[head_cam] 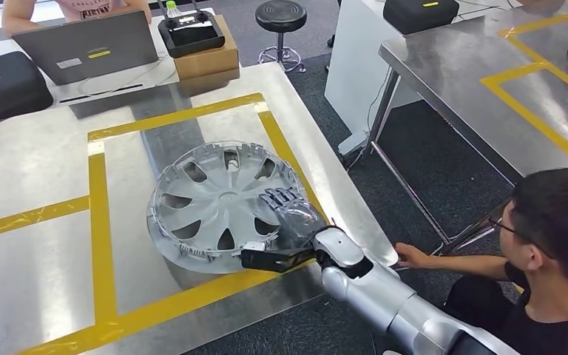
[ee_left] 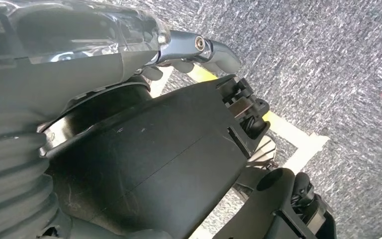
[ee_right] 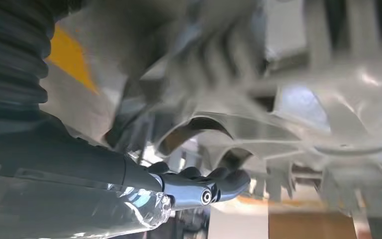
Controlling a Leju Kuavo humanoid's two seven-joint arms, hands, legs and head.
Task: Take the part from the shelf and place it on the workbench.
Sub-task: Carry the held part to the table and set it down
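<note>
Part: a silver wheel cover (head_cam: pixel 218 203) lies flat on the steel workbench (head_cam: pixel 29 163), centre of the head view, inside a rectangle of yellow tape (head_cam: pixel 97 222).
Part's edge: its lower rim sits close to the front strip of tape; from the head view I cannot tell whether it touches it.
Right hand: the right hand (head_cam: pixel 290 216) rests on the right-hand side of the wheel cover, fingers laid over the rim and spokes. In the right wrist view the fingers (ee_right: pixel 214 186), seen side-on, sit just under the blurred spokes (ee_right: pixel 288 134). Whether it is gripping or only resting there, I cannot tell.
Right arm: the silver arm (head_cam: pixel 384 296) comes in from the lower right of the head view.
Left hand: the left hand (ee_left: pixel 129 45) hangs low over grey carpet (ee_left: pixel 338 64), its fingers (ee_left: pixel 214 50) extended, seen side-on one behind the other, with nothing visibly in it.
Person: someone in a dark top (head_cam: pixel 540 259) crouches at lower right, one hand (head_cam: pixel 413 257) at the bench's edge beside the robot's arm.
Upper left: a grey laptop (head_cam: pixel 85 46), a black case (head_cam: pixel 4 85), and a cardboard box (head_cam: pixel 207 55) with a black controller (head_cam: pixel 191 31) on it.
Upper right: a second steel table (head_cam: pixel 451 66), also marked with yellow tape.
Top centre: a black stool (head_cam: pixel 281 16).
</note>
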